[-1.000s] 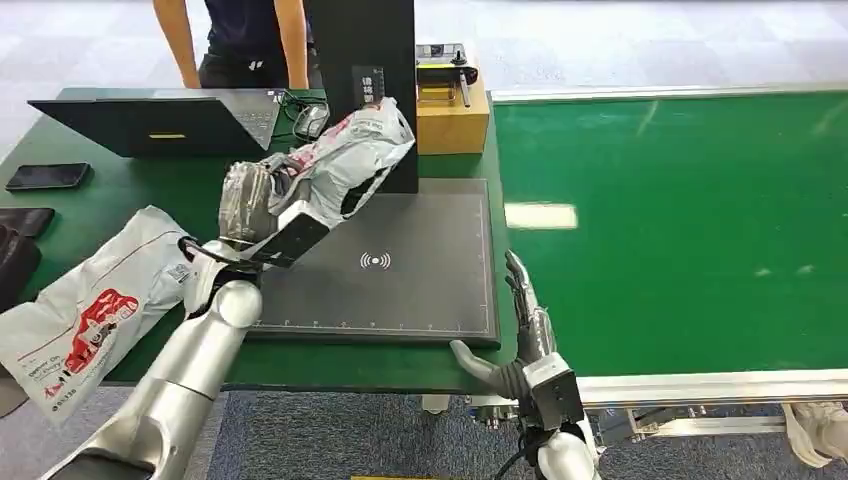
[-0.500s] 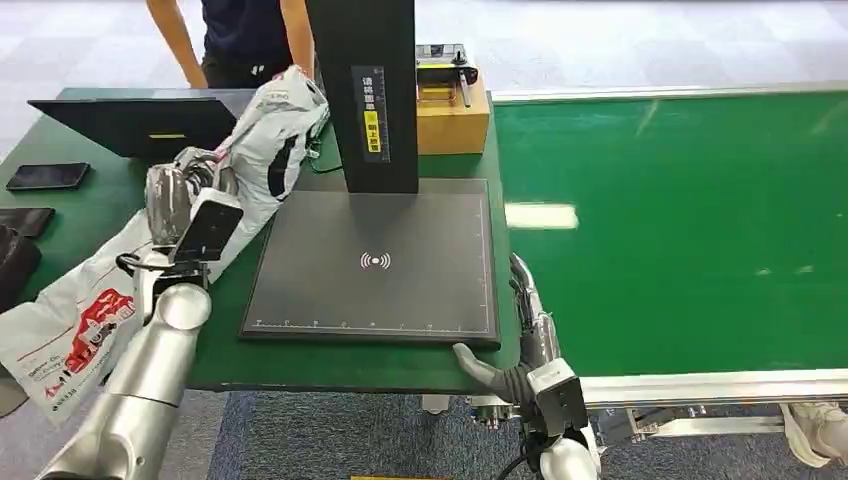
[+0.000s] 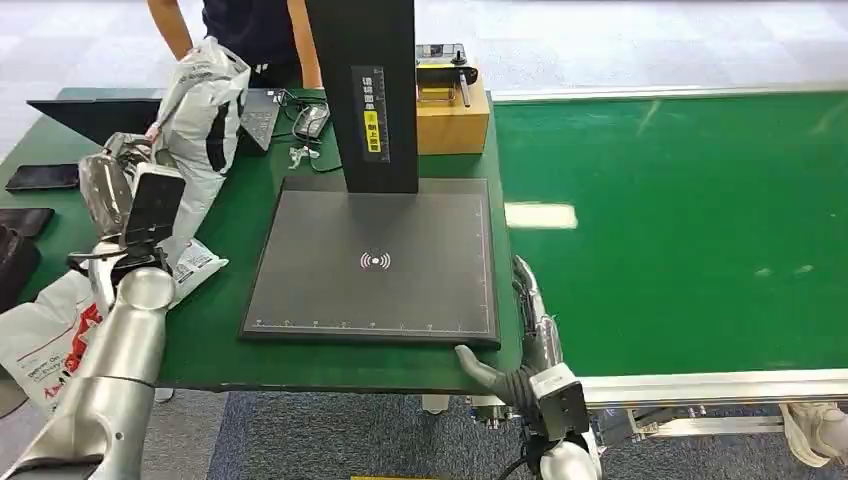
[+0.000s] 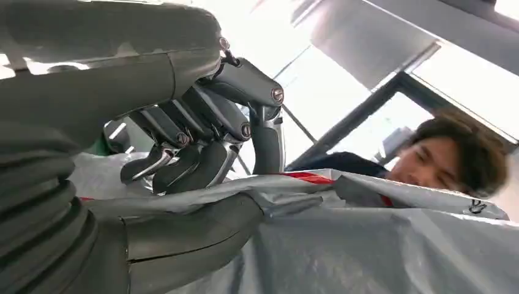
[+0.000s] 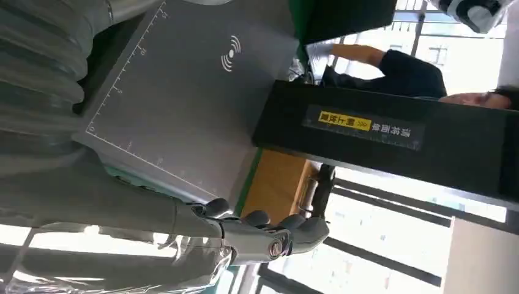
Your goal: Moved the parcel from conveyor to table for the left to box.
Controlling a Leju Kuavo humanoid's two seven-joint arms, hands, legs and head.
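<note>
My left hand (image 3: 125, 195) grips a grey plastic parcel (image 3: 203, 100) with black print and holds it up above the green table's left part, in front of the laptop. Close up, the thumb and fingers (image 4: 208, 141) pinch the grey parcel (image 4: 379, 245). A second white parcel with red print (image 3: 55, 325) lies at the table's left front edge, under my left arm. My right hand (image 3: 528, 330) is low at the gap between table and green conveyor (image 3: 680, 230), fingers straight and apart, holding nothing. The conveyor belt carries no parcel.
A dark scan pad (image 3: 375, 262) with a black post (image 3: 362, 90) sits mid-table. Behind it are a wooden box (image 3: 452, 115), a mouse (image 3: 311, 120) and a laptop (image 3: 100, 115). A phone (image 3: 42, 177) lies at far left. A person (image 3: 245, 30) stands behind the table.
My left arm has swung the grey parcel from over the scan pad leftward and up, to above the table's left side. The right hand has barely moved.
</note>
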